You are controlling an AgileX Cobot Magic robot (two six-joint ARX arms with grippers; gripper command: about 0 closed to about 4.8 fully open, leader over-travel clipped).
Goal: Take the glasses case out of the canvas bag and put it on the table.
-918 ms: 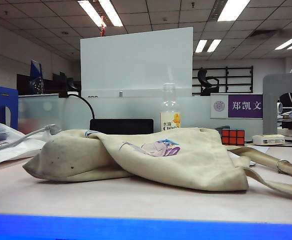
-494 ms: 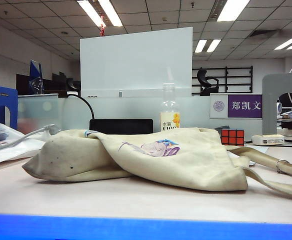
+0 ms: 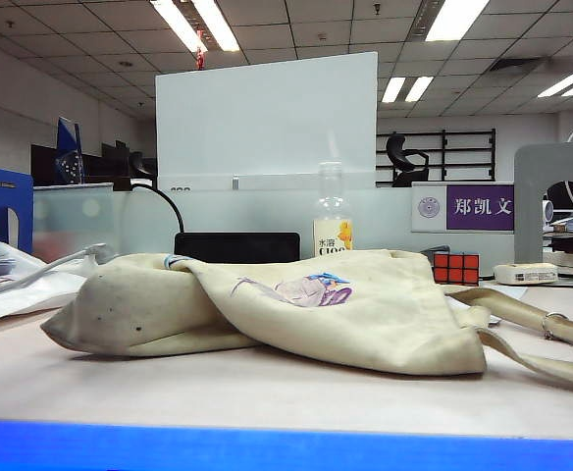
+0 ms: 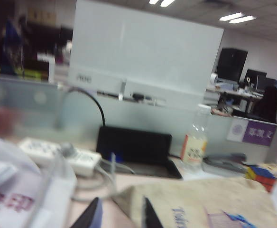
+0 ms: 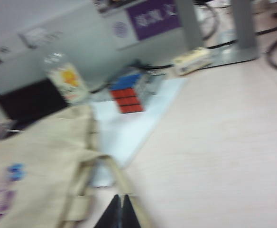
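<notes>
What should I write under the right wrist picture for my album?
Shut right gripper hovers over the bag strap, with a Rubik's cube and bottle behind.

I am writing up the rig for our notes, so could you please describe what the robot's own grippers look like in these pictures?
Little shows. The left gripper appears only in its wrist view as two dark, flat, tapering fingertips, one with a bluish-grey sheen. The right gripper appears only in its wrist view as two black pointed fingertips forming a narrow wedge. No arms, cables or markings are visible, and neither gripper shows in the exterior view.
</notes>
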